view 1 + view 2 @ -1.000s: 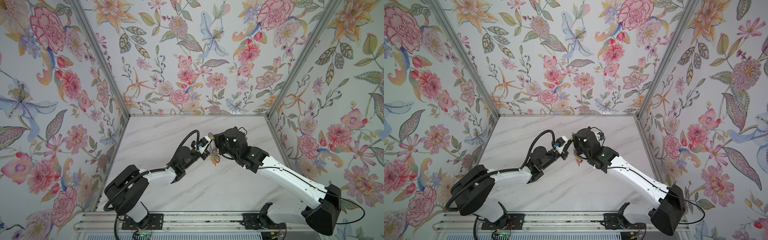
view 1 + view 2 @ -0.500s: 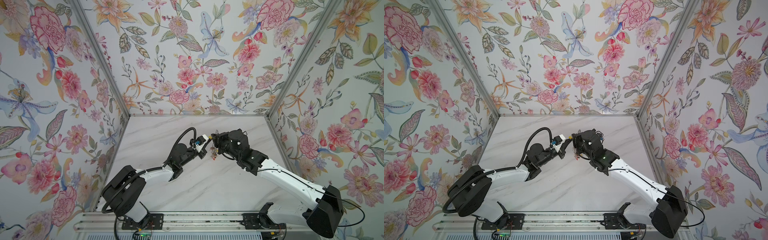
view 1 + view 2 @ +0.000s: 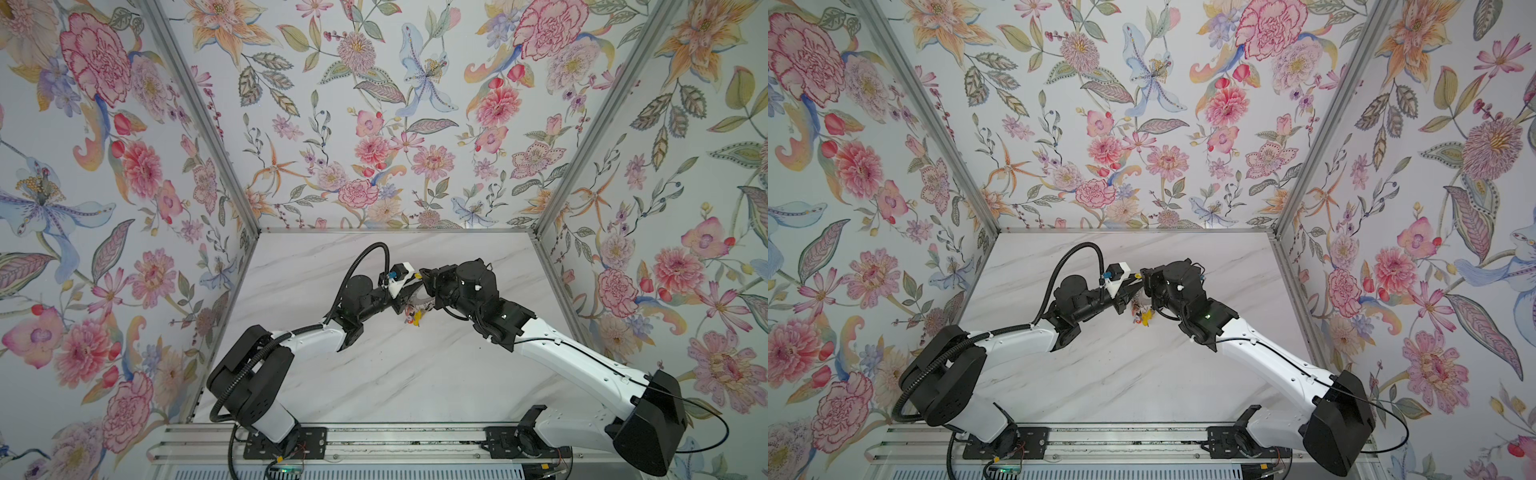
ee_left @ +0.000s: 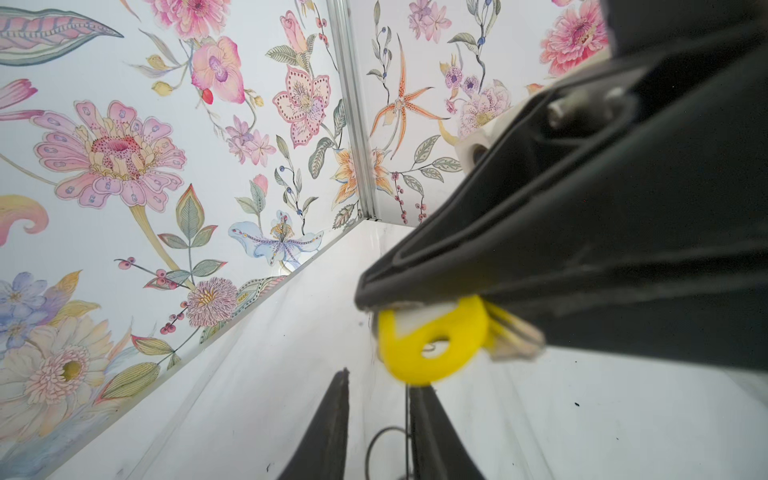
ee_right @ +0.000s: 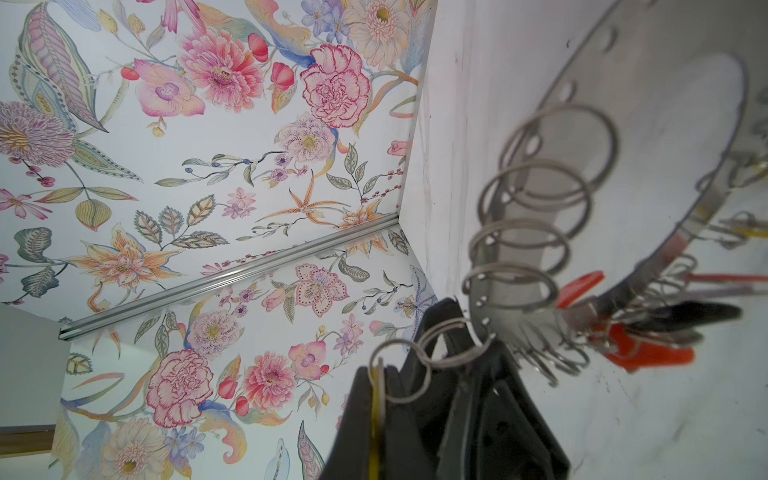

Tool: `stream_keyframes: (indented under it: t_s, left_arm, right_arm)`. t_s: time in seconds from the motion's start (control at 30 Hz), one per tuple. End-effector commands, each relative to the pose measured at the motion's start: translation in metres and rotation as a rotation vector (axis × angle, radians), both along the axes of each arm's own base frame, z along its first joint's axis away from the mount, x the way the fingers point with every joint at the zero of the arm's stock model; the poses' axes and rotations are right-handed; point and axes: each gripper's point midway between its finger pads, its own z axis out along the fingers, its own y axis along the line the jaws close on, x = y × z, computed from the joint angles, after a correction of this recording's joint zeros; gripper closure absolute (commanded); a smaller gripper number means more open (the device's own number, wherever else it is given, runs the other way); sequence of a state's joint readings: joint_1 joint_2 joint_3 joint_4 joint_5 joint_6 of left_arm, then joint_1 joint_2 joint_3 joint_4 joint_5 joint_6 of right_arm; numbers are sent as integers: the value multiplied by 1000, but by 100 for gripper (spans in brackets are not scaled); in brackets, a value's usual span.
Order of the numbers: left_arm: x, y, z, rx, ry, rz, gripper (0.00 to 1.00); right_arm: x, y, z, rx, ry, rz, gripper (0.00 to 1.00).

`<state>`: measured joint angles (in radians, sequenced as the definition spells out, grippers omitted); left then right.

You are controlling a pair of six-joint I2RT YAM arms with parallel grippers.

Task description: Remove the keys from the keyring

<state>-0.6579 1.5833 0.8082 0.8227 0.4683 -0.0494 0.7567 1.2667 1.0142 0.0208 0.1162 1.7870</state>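
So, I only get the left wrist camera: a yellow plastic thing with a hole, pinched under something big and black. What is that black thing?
Observer: The right gripper, the other arm's claw. Its own wrist view shows it shut on that yellow key tag, seen edge-on.
Operator: And the ring the key belongs to?
Observer: Outside your frame. The right wrist view shows the keyring, a grey metal disc with a big hole, close beside that gripper.
Operator: Other keys on it?
Observer: Yes, a red tag and an orange tag hang at its rim.
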Motion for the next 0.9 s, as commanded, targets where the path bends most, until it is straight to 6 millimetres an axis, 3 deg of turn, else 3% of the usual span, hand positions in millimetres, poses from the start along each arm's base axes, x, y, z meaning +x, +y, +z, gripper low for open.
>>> stream_keyframes:
  t_s: [0.0,0.3,0.33,0.5,0.87]
  left_arm:
    - [-10,3,29,-17,-53,-66,68]
    - [-4,-2,42,8,-54,-162,57]
    - [1,-6,29,28,-25,-172,56]
    - [2,-10,21,79,-7,-227,55]
    - [8,4,28,150,-25,-227,52]
  right_arm:
    - [-2,2,25,45,-79,31,100]
    - [-7,5,25,52,-93,75,100]
    - [-8,5,26,54,-100,85,100]
    - [-9,5,31,58,-118,117,100]
    - [-11,9,35,77,-143,172,100]
